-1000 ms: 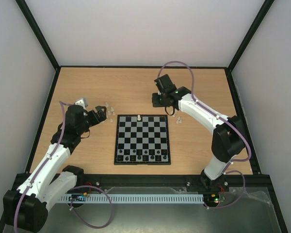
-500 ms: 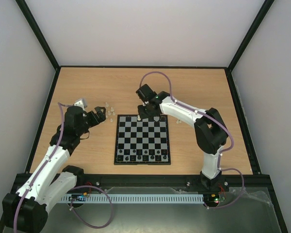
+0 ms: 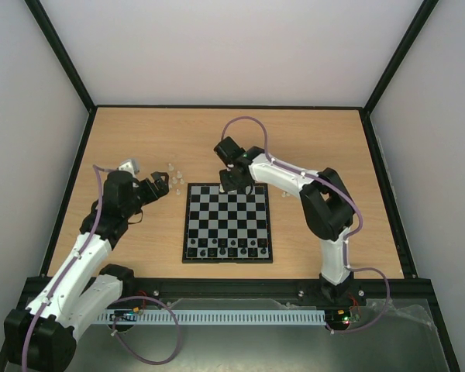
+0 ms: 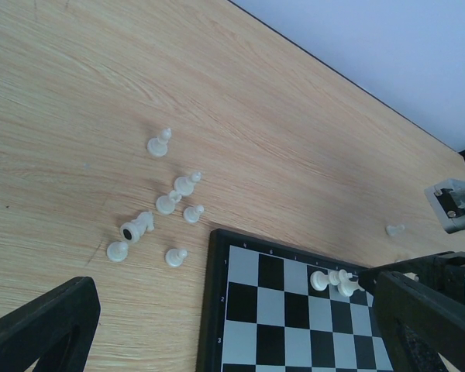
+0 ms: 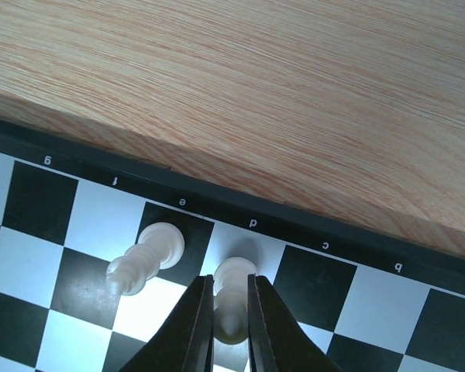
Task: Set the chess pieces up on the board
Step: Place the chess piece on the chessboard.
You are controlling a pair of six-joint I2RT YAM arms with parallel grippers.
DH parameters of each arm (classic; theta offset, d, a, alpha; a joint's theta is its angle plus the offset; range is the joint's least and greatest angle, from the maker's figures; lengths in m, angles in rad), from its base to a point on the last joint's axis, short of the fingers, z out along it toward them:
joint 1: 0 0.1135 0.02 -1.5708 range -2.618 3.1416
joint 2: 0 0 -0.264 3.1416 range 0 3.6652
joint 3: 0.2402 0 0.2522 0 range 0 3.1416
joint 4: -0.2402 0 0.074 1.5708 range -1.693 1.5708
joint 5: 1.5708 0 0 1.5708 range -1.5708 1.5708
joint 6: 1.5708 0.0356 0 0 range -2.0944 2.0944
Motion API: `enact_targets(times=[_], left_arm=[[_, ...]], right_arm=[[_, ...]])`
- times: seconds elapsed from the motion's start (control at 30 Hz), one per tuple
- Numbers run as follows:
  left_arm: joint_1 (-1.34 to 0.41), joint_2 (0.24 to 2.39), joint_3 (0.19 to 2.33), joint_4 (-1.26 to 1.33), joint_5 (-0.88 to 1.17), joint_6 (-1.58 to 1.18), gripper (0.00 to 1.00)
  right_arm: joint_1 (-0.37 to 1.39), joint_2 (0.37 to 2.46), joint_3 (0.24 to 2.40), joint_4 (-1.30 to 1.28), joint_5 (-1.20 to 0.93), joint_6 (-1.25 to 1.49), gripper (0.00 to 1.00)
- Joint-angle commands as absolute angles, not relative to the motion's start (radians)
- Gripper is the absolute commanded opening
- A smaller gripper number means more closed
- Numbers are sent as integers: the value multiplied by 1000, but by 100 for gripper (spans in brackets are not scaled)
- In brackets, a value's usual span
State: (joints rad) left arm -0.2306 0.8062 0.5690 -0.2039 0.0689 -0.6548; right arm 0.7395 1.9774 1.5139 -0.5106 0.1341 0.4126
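Observation:
The board [image 3: 228,232] lies mid-table, with its black border also in the left wrist view [image 4: 215,310] and the right wrist view [image 5: 217,208]. My right gripper [image 3: 232,183] [image 5: 231,322] is shut on a whitish chess piece [image 5: 234,287], which is upright over the light d square of the far row. Another whitish piece [image 5: 149,256] stands on the e square beside it; both show in the left wrist view [image 4: 335,281]. Several whitish pieces [image 3: 174,175] [image 4: 170,203] lie loose on the table off the board's far-left corner. My left gripper [image 3: 161,184] [image 4: 232,314] is open and empty near them.
Tiny black pieces [image 3: 226,246] fill the board's near rows. A couple of whitish pieces lie on the table off the board's right side. Black frame rails border the wooden table [image 3: 139,139].
My right arm swung left from beside the board's far-right corner to the far row, carrying the piece. The left arm has barely moved.

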Motion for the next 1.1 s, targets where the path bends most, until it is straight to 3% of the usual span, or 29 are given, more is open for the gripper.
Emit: enact_targets(times=[0.0, 0.47, 0.67, 0.9, 1.03, 1.07], left_arm=[[-233, 801, 557, -201, 58, -651, 99], [-233, 805, 552, -198, 54, -647, 99], [-233, 805, 553, -198, 52, -648, 100], [-233, 802, 583, -222, 67, -633, 100], [-233, 776, 603, -276, 79, -625, 99], [-233, 766, 602, -288, 81, -625, 100]], right_arm=[[745, 2009, 1546, -566, 156, 420, 11], [746, 2022, 1558, -569, 158, 417, 18], [745, 1984, 1561, -581, 172, 413, 30], [745, 1821, 1561, -604, 230, 402, 63], [745, 1700, 1488, -600, 229, 402, 99], [745, 1664, 1459, -595, 231, 403, 99]])
